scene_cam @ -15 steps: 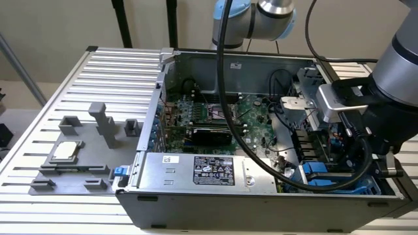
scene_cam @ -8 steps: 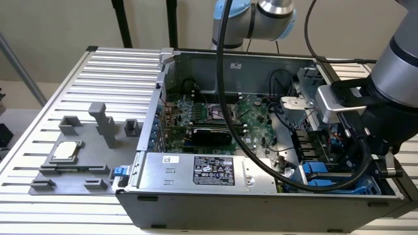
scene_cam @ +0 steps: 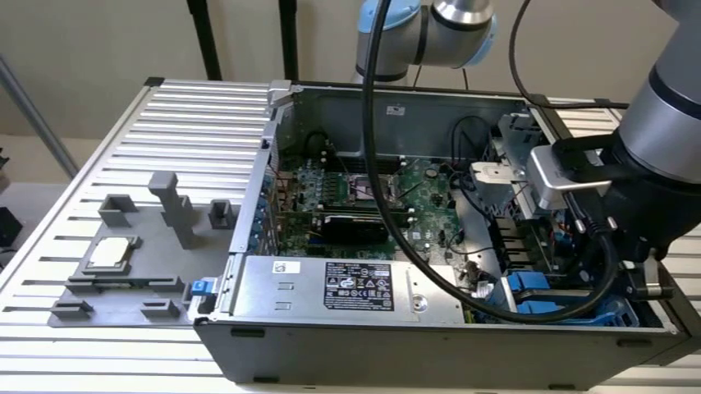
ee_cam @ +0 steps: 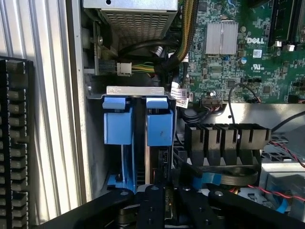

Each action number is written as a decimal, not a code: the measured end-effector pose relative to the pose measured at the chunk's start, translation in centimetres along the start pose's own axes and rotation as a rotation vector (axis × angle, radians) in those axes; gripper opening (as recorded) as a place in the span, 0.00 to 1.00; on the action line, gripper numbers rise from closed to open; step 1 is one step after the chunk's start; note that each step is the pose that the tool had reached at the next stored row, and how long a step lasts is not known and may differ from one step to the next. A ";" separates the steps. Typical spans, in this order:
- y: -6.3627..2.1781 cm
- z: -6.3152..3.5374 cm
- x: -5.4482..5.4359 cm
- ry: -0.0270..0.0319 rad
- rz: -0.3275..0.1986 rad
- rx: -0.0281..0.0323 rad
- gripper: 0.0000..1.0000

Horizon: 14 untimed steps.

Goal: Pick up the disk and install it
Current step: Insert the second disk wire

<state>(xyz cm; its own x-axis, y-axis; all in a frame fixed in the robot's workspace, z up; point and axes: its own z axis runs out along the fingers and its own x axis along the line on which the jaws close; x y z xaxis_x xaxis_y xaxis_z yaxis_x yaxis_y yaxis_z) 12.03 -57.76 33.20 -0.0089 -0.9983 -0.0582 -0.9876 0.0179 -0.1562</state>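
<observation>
A: Where is the gripper [ee_cam: 159, 202]?
B: Low over the blue drive cage [ee_cam: 119, 143] in the computer case [scene_cam: 328, 328], its black fingers [ee_cam: 150, 210] closed on the disk [ee_cam: 155, 157].
A: And the disk?
B: Upright in the cage, just beside the power supply

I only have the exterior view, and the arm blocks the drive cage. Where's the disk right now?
Observer: In the wrist view, the disk stands on edge in a slot, straight ahead of the gripper.
Operator: Anything in the slot beside it?
Observer: Yes, a second blue carrier, on the side of the case wall.
Operator: Any cables close by?
Observer: A white connector with yellow and black wires sits beyond both, apart from them.
</observation>
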 end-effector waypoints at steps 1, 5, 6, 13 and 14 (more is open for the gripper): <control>0.00 0.00 0.0 0.0002 0.000 0.0000 0.00; -0.04 -0.13 0.0 -0.0004 0.000 0.0000 1.00; -0.06 -0.34 0.0 -0.0002 0.000 0.0000 1.00; -0.35 -2.22 -0.1 -0.0001 0.000 0.0000 1.00; -0.35 -2.23 -0.1 0.0000 0.000 0.0000 1.00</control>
<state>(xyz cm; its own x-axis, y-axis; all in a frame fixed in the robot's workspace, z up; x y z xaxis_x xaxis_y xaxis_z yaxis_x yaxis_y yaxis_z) 12.03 -57.75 35.46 -0.0088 -0.9983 -0.0583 -0.9876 0.0178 -0.1562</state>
